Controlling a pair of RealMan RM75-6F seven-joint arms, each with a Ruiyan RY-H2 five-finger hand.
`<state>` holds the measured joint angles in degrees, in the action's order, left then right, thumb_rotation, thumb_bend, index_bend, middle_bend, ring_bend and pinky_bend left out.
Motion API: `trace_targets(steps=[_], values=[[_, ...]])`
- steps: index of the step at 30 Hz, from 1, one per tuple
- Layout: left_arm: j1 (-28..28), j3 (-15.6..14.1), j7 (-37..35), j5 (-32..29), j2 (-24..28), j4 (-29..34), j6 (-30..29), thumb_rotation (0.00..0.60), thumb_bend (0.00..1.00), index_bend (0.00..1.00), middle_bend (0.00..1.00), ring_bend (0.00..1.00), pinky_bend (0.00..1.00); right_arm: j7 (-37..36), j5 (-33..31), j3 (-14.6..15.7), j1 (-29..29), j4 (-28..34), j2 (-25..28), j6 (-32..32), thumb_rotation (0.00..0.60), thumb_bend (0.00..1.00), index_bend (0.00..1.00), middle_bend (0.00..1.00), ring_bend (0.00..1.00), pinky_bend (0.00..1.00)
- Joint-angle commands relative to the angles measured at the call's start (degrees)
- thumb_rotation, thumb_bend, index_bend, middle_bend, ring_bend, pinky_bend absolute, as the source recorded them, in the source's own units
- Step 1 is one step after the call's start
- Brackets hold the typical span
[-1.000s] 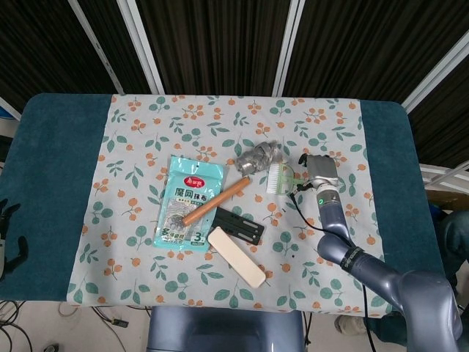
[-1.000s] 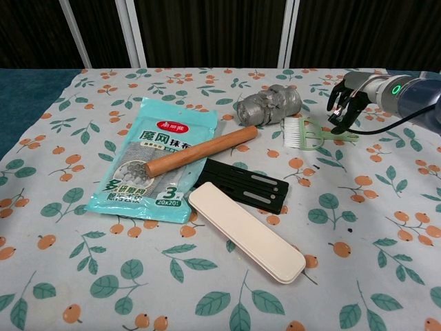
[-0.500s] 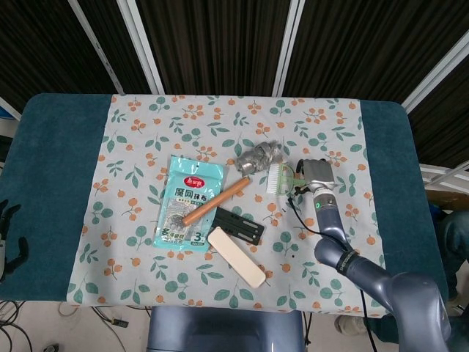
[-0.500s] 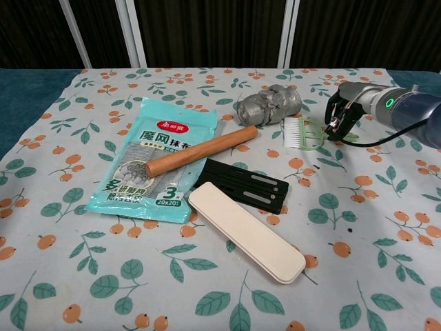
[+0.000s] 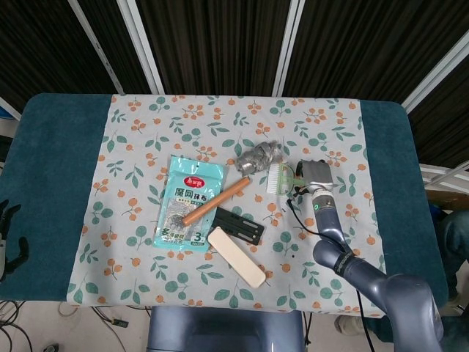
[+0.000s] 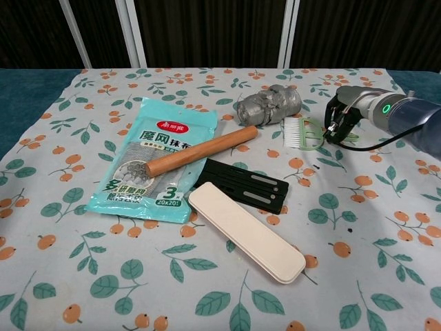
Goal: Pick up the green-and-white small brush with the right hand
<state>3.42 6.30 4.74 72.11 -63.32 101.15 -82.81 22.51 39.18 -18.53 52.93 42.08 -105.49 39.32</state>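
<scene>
The dark fingers [image 6: 335,123] of the right hand [image 6: 344,114] curl down over the thin green handle of the small green-and-white brush [image 6: 303,132]; whether they actually grip it I cannot tell. The brush lies flat on the surface [image 6: 386,227], white bristles pointing left, on the leaf-and-orange printed cloth. Just left and far of it sits a crumpled grey foil-like lump [image 6: 269,105]. Further left a smooth wooden rod [image 6: 200,151] rests across a glossy teal packet [image 6: 162,160]. Nearer lie a flat black ridged plate [image 6: 247,185] and a long cream rounded case [image 6: 246,230].
</scene>
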Motion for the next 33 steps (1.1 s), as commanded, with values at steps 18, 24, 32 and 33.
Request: trace_targets(steps=[18,24,32,33], values=[[0.06,-0.12,-0.14,-0.14,0.19,0.15,0.24,0.600,0.58,0.11,0.01,0.03,0.00,1.43,1.32,-0.25,0.33,-1.56,-1.28,-1.16,0.600,0.37,0.54,0.52,0.46,0.22],[0.05,-0.10,-0.18,-0.19,0.22,0.25,0.19,0.600,0.58,0.11,0.01,0.03,0.00,1.20,2.20,-0.30,0.16,-1.36,-1.38,-0.90,0.600,0.40,0.61,0.57,0.49,0.22],[0.03,-0.10,-0.22,-0.25,0.26,0.28,0.14,0.600,0.58,0.12,0.01,0.03,0.00,0.75,3.10,-0.47,-0.20,-0.27,-0.80,-0.76,0.600,0.43,0.63,0.59,0.51,0.22],[0.03,-0.11,-0.25,-0.28,0.28,0.30,0.17,0.600,0.58,0.12,0.01,0.03,0.00,0.54,3.25,-0.58,-0.25,0.04,-0.61,-0.65,0.600,0.43,0.64,0.59,0.52,0.22]])
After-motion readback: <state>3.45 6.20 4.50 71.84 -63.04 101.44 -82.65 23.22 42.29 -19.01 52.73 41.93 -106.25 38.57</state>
